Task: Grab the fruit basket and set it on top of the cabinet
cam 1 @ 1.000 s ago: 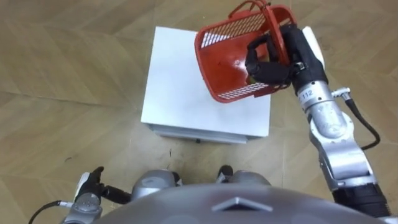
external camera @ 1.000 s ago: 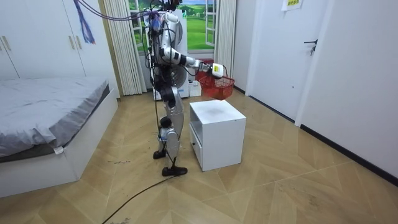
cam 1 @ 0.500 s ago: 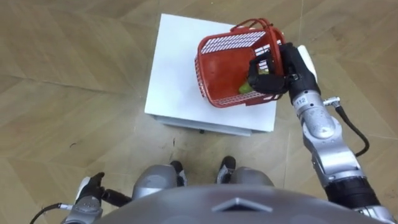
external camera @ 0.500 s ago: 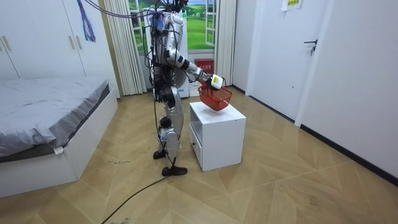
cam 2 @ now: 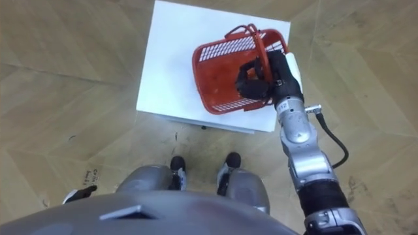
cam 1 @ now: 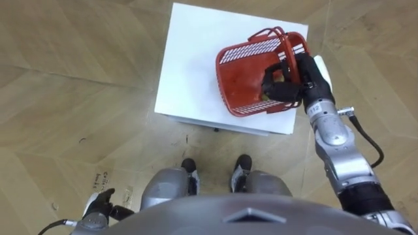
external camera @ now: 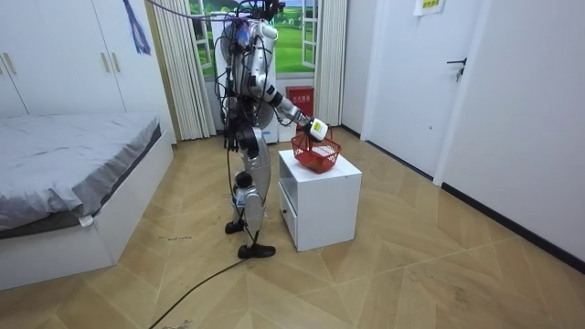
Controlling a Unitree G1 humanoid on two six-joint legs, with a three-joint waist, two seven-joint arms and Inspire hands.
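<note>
A red mesh fruit basket (cam 1: 248,78) with its red handles (cam 1: 271,32) up sits tilted on or just above the right part of the white cabinet top (cam 1: 189,65); contact is unclear. My right hand (cam 1: 290,81) is shut on the basket's raised handle, fingers curled around it. A small yellowish-green thing (cam 1: 279,76) peeks out behind those fingers. In the room view the basket (external camera: 316,157) is low over the cabinet (external camera: 320,201), and I stand at the cabinet's side on the room view's left. My left hand (cam 1: 98,203) hangs low at my side.
Wooden floor (cam 1: 78,98) surrounds the cabinet. A bed (external camera: 73,174) stands on the room view's left, wardrobes (external camera: 55,64) behind it. Curtains and a window (external camera: 302,37) are behind me, a white door (external camera: 462,82) on the room view's right.
My right hand has brought the basket down from the air to the cabinet top and turned it more upright. The eye view has shifted with my body.
</note>
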